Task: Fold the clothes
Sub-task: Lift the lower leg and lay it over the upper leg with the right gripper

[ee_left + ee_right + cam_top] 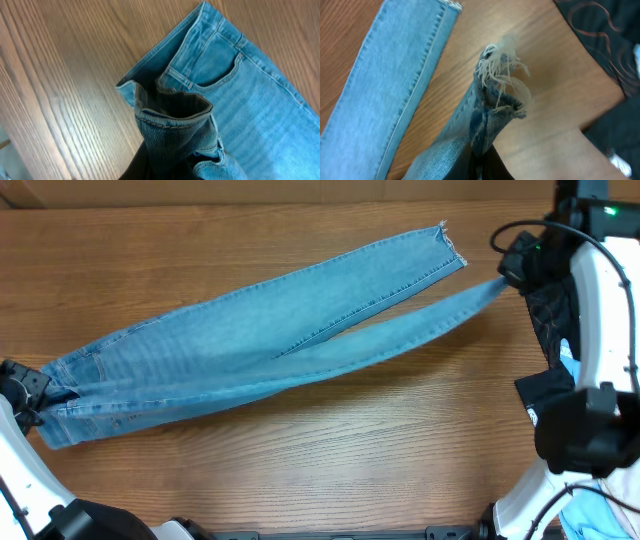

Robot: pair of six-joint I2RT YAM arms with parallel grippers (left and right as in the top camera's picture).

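Frayed hem [502, 85] sits pinched in R tool [508, 277], just beside dark garment [552, 320]. L tool [38, 392], at the far end from that garment, is clenched on bunched waistband [175, 112]. Jeans [260, 340] lie stretched across desk [330, 480], slanting away from the garment. Risks: R grip looks close to the frayed edge, so hem could slip out w/ any hard pull. Other leg [400, 265] lies free and splayed apart, so fold prob. comes out skewed. R tool could also snag the garment and drag it along.
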